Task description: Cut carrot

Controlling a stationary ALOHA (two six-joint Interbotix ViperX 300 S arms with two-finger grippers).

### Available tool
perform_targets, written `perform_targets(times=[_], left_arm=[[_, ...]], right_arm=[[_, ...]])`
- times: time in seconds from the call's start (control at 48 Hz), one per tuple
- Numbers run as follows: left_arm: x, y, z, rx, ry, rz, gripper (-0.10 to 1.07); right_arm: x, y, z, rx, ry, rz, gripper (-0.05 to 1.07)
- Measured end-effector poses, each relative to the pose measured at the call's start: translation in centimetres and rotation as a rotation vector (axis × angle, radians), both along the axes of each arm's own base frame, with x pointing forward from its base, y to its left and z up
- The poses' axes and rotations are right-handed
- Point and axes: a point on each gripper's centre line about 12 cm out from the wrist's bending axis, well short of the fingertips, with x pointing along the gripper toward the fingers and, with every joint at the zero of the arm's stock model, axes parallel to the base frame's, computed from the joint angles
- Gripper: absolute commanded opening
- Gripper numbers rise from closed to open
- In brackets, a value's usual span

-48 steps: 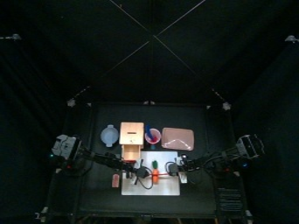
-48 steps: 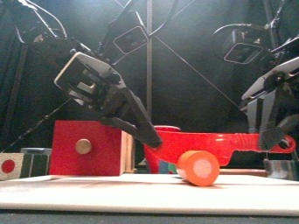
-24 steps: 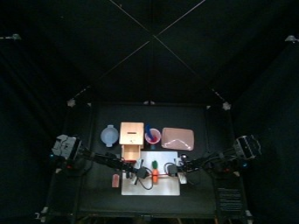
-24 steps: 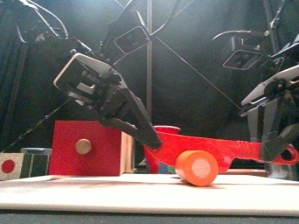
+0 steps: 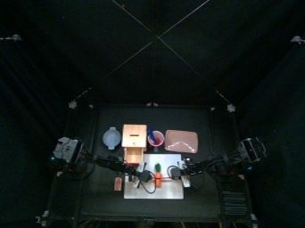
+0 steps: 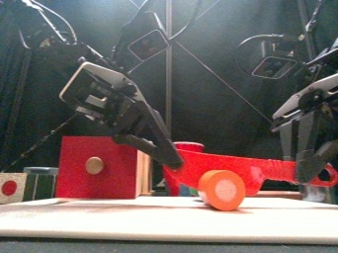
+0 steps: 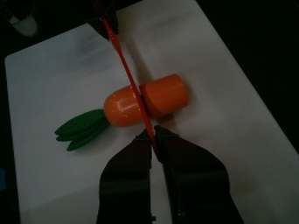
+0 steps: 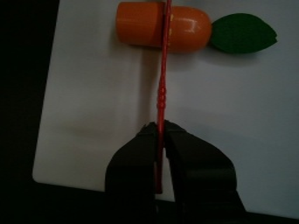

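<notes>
Two arms meet over a white board (image 7: 70, 87) that lies on the bench. The carrot (image 7: 146, 98) rests on its side near the board's middle, a stubby orange body with green leaves at one end. In the front view its round cut face (image 6: 222, 189) looks toward the board's front edge.

A thin red tool (image 7: 122, 57) lies across the carrot's orange body, running over the board from one arm to the other. The left gripper (image 7: 152, 140) comes in over the board's left side, and its jaws are pinching one end of the tool. The right gripper (image 8: 163, 131) comes in over the board's right side, its jaws nearly together and pinching the tool's other end. In the right wrist view the tool (image 8: 163, 87) crosses the carrot (image 8: 163, 24) near the middle of its orange body.

Behind the board's left end stands a wooden box (image 6: 99, 166) with a round knob on its red front.
</notes>
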Motion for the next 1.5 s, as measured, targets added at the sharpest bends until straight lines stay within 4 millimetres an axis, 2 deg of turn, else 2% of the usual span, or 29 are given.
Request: perform_targets(times=[0.167, 1.042, 1.25, 1.5], left_arm=[[-0.3, 0.2, -0.8, 0.017, 0.053, -0.007, 0.41], [-0.3, 0.1, -0.7, 0.023, 0.057, -0.012, 0.41], [-0.3, 0.1, -0.2, 0.022, 0.052, -0.013, 0.41], [-0.3, 0.1, 1.4, 0.017, 0.014, -0.015, 0.41]], right_arm=[[0.4, 0.1, 0.0, 0.000, -0.001, 0.000, 0.24], [0.5, 0.1, 0.1, 0.000, -0.002, 0.000, 0.23], [0.7, 0.2, 1.0, -0.007, -0.029, 0.019, 0.23], [0.5, 0.1, 2.8, -0.017, -0.082, 0.044, 0.23]])
